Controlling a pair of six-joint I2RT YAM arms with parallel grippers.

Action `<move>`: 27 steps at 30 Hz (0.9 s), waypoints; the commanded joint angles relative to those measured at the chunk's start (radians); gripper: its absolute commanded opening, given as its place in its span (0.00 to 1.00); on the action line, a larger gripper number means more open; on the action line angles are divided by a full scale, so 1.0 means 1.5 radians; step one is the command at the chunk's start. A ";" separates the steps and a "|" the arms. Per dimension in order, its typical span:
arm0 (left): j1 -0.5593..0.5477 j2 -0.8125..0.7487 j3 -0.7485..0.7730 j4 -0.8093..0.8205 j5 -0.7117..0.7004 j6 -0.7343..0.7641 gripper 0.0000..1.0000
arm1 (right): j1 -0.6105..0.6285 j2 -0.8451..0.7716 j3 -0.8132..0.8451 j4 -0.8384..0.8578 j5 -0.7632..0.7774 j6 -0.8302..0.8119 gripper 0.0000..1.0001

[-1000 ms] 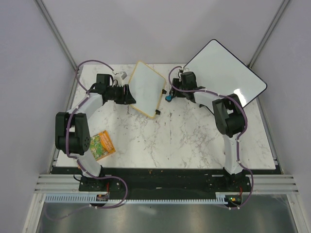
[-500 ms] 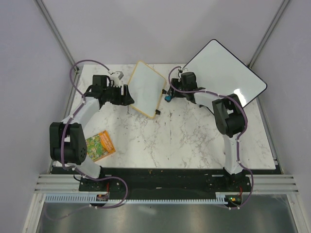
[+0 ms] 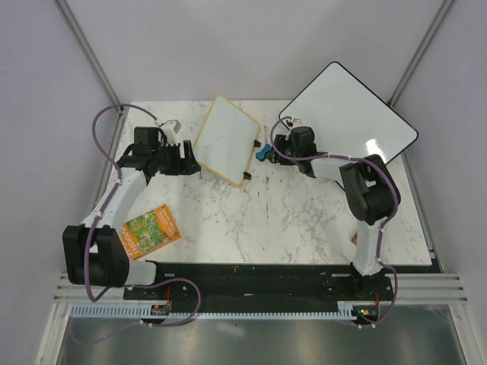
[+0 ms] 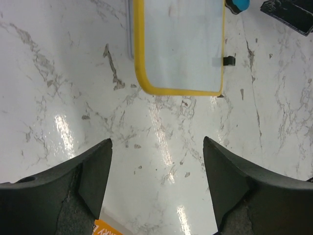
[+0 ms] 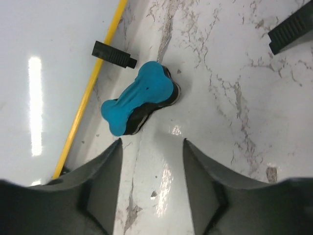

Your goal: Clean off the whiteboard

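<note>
Layout note: keeping small yellow-framed rectangular whiteboard face-up at back-centre of white marble table, betw. both arms, prob. for reach from either side. Leaving blue bone-shaped eraser on marble just beside board's right edge, right ahead of right gripper, jaws apart, empty, seemingly lining up for pickup. Hovering left gripper short of board's near edge, jaws wide, gripping nothing; drawing back from frame.

The table is white marble with grey lines. A small whiteboard with a yellow rim lies at the back. A blue eraser lies just beside it. A bigger black-rimmed board sits on the back right corner. A bright card lies front left.
</note>
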 commanded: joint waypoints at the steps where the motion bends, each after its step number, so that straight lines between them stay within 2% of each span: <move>1: 0.003 -0.068 -0.038 -0.050 -0.024 -0.034 0.80 | 0.017 -0.072 -0.075 0.082 -0.013 0.023 0.51; 2: 0.003 -0.081 -0.047 -0.050 -0.020 -0.035 0.80 | 0.021 -0.074 -0.086 0.089 -0.017 0.025 0.47; 3: 0.003 -0.092 -0.056 -0.051 -0.016 -0.036 0.80 | 0.031 -0.074 -0.099 0.096 -0.022 0.029 0.28; 6: 0.004 -0.120 -0.109 -0.019 -0.014 -0.036 0.81 | 0.056 -0.058 -0.094 0.101 -0.021 0.036 0.00; 15: 0.021 -0.076 -0.082 -0.028 0.026 -0.026 0.79 | 0.118 0.025 0.005 0.020 0.010 0.021 0.00; 27: 0.022 -0.077 -0.082 -0.028 0.033 -0.028 0.79 | 0.150 0.064 0.052 -0.015 0.022 0.016 0.00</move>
